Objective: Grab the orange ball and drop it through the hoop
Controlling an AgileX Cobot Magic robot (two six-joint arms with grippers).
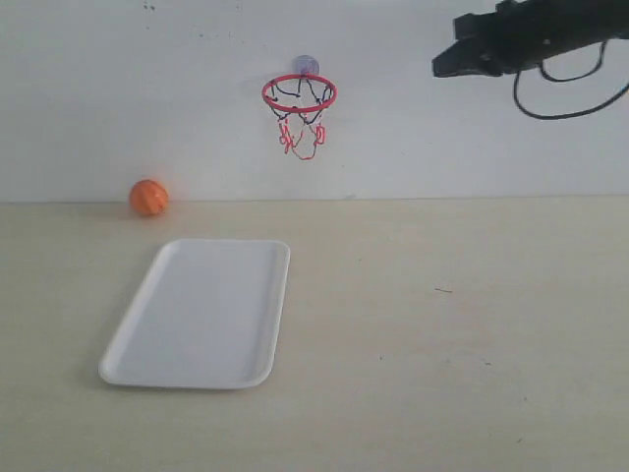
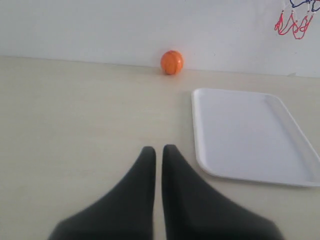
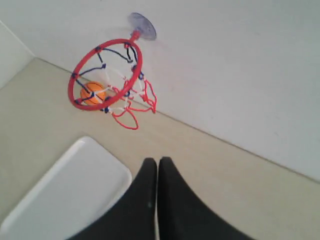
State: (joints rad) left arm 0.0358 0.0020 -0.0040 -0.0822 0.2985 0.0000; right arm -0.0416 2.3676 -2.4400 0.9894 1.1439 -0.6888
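The orange ball (image 1: pixel 148 197) rests on the table against the back wall, left of the tray; it also shows in the left wrist view (image 2: pixel 171 62) and through the ring in the right wrist view (image 3: pixel 93 93). The hoop (image 1: pixel 299 94) with its red ring and black-and-red net hangs on the wall by a clear suction cup (image 3: pixel 142 26). My right gripper (image 1: pixel 444 65) is held high at the upper right, level with the hoop, shut and empty (image 3: pixel 157 161). My left gripper (image 2: pixel 159 149) is shut and empty, low over the table, well short of the ball; it is out of the exterior view.
A white rectangular tray (image 1: pixel 201 313) lies on the beige table below the hoop, toward the left. It also appears in the left wrist view (image 2: pixel 245 135) and the right wrist view (image 3: pixel 65 195). A black cable (image 1: pixel 570 93) loops under the right arm.
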